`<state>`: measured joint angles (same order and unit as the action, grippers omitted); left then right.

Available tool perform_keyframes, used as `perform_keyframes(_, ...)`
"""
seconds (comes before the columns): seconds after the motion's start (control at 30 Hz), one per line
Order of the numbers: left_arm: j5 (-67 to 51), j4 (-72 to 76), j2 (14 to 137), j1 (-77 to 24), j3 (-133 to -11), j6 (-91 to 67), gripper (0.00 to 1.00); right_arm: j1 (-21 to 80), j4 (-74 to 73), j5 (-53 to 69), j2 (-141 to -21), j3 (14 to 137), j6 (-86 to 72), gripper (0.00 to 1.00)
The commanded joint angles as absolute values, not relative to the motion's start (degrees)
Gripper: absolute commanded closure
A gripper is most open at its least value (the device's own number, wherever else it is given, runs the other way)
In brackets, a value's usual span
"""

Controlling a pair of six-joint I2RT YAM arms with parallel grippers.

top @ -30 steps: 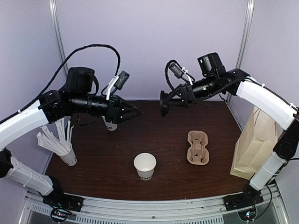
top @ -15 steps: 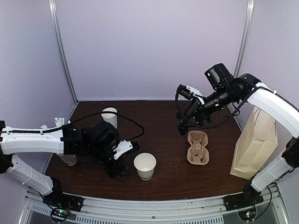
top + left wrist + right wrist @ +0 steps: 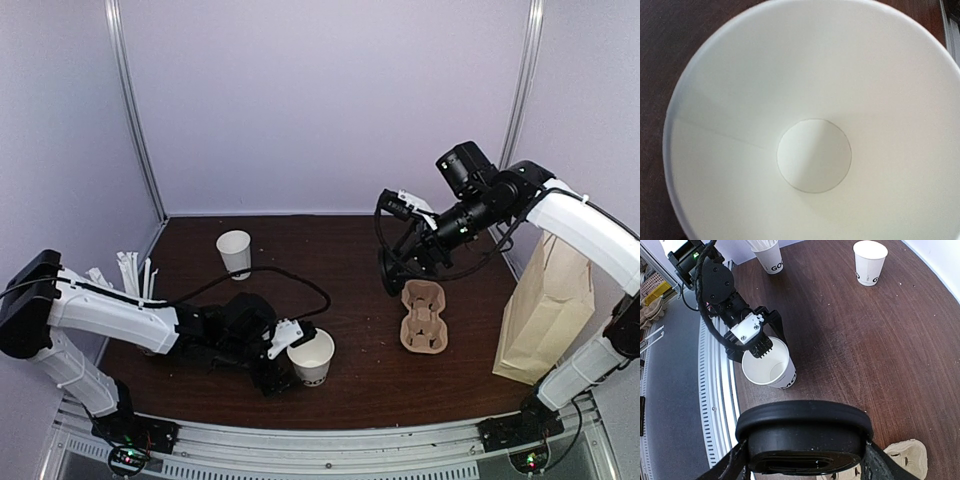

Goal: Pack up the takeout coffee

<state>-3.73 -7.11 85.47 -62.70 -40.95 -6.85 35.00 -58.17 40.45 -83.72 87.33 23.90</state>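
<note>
— What's on the worktop (image 3: 360, 250), then?

— Biggest is the brown bag (image 3: 545, 310), standing upright at the right edge of the overhead view. The left arm (image 3: 110, 318) lies low across the lower left, and the right arm (image 3: 575, 215) reaches in from the upper right.

— And the jaws?

— The left jaws are apart, right at the rim of the cup (image 3: 312, 352), one finger to each side, not gripping it. The right jaws are clamped on the lid (image 3: 805, 430).

— Where's the coffee itself?

— In two parts. The cup stands upright at lower centre of the overhead view, mouth open and nothing inside; the left wrist view looks straight down into it. The black lid is held up off the worktop, tipped on edge, just up and left of the carrier (image 3: 422, 315), well apart from the cup.

— Anything else?

— The pulp carrier lies flat right of centre. A second white cup (image 3: 234, 252) stands upper left, and a straw cup (image 3: 771, 262) sits at the far left, mostly hidden behind the left arm.
</note>
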Motion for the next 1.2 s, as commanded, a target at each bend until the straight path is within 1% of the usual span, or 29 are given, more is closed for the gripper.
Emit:
perform_keyframes(0.0, -4.3, 5.1, 88.6, -62.9, -40.6, -3.6, 0.15, 35.2, -59.2, 39.6, -84.3, 86.4, 23.9, 0.29)
perform_keyframes(0.33, -7.4, 12.3, 96.6, -62.9, -43.0, -1.4, 0.20, 35.2, -59.4, 39.6, -83.7, 85.1, 23.8, 0.29)
perform_keyframes(0.53, -9.4, 15.8, 100.6, -62.9, -46.0, -1.4, 0.20, 35.9, -61.9, 38.8, -83.8, 85.0, 25.6, 0.29)
perform_keyframes(0.77, -11.3, 16.6, 102.9, -62.9, -49.2, -1.0, 0.21, 37.1, -63.9, 37.8, -84.2, 85.5, 27.1, 0.29)
perform_keyframes(1.0, -9.5, 12.8, 102.2, -63.0, -50.7, -1.0, 0.16, 38.7, -66.1, 37.0, -85.9, 87.1, 28.7, 0.29)
perform_keyframes(1.17, -8.2, 10.5, 99.6, -63.0, -49.0, -1.4, 0.14, 40.2, -67.6, 36.3, -87.9, 89.3, 29.8, 0.29)
